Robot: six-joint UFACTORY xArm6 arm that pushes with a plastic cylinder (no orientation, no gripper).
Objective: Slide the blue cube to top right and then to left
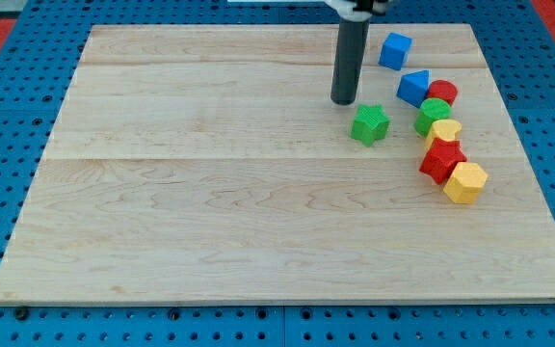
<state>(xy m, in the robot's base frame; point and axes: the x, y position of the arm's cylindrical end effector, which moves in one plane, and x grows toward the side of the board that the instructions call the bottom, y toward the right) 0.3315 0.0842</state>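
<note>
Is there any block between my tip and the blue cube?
No. In the camera view, only bare board lies between my tip and the blue cube.

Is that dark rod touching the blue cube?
Apart. The camera view shows bare wooden board between my tip and the blue cube, up to its right.
</note>
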